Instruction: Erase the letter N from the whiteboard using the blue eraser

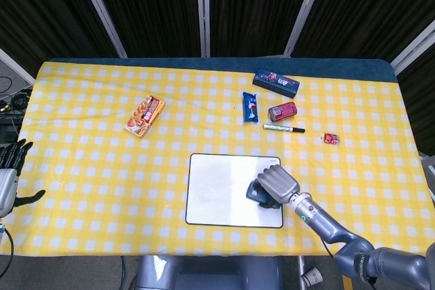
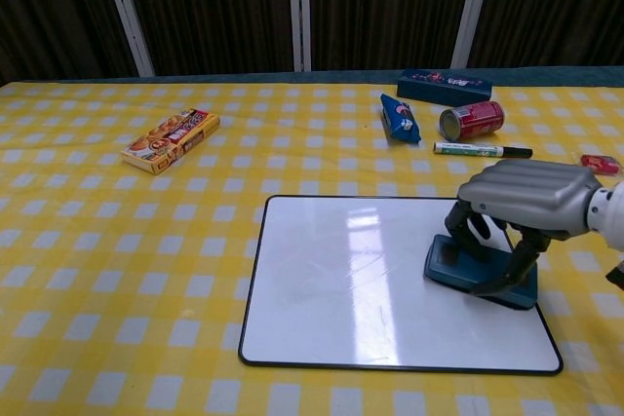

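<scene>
The whiteboard (image 2: 351,280) (image 1: 217,191) lies flat at the table's front centre, and its visible surface shows no ink. My right hand (image 2: 526,202) (image 1: 275,183) grips the blue eraser (image 2: 478,265) (image 1: 257,193) from above and presses it on the board's right part, turned at a slight angle. Whatever lies beneath the eraser is hidden. At the far left edge of the head view my left hand (image 1: 8,171) hangs beside the table, fingers apart, holding nothing.
Behind the board lie a black marker (image 2: 483,150), a red can (image 2: 471,120) on its side, a blue snack packet (image 2: 400,117) and a dark blue box (image 2: 444,87). A small red item (image 2: 599,164) sits far right. An orange snack box (image 2: 172,139) lies at the left.
</scene>
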